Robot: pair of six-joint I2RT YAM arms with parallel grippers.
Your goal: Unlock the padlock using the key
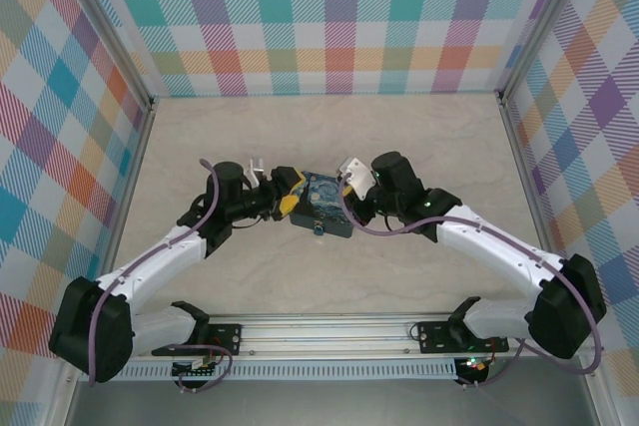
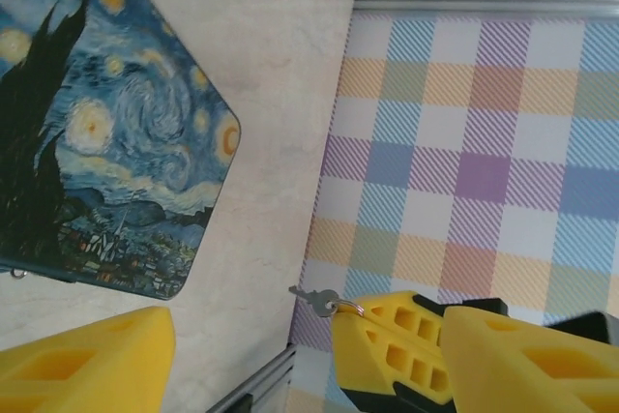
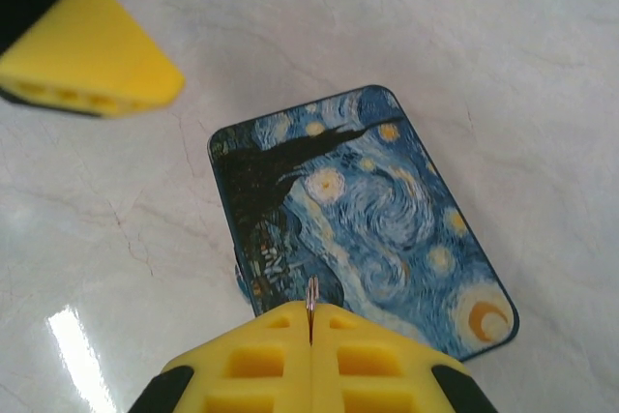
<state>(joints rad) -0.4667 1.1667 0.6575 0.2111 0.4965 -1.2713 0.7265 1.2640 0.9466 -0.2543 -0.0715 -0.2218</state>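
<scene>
My right gripper (image 3: 311, 324) is shut on the key (image 3: 311, 295), a thin silvery sliver seen edge-on and sticking out past its yellow fingertips. In the left wrist view the key (image 2: 314, 298) and its small ring jut from those fingertips. They sit beyond the wide-apart fingers of my open left gripper (image 2: 305, 340), which holds nothing. From above, the left gripper (image 1: 288, 195) and right gripper (image 1: 344, 187) face each other with a gap, over the left and right sides of the night-sky box (image 1: 324, 209). The padlock (image 1: 319, 231) is a small blue bit at the box's near edge, mostly hidden.
The painted box (image 3: 368, 210) lies flat on the pale marble table (image 1: 399, 127). Plaid walls (image 1: 329, 17) close in the back and both sides. A metal rail (image 1: 329, 331) with the arm bases runs along the near edge.
</scene>
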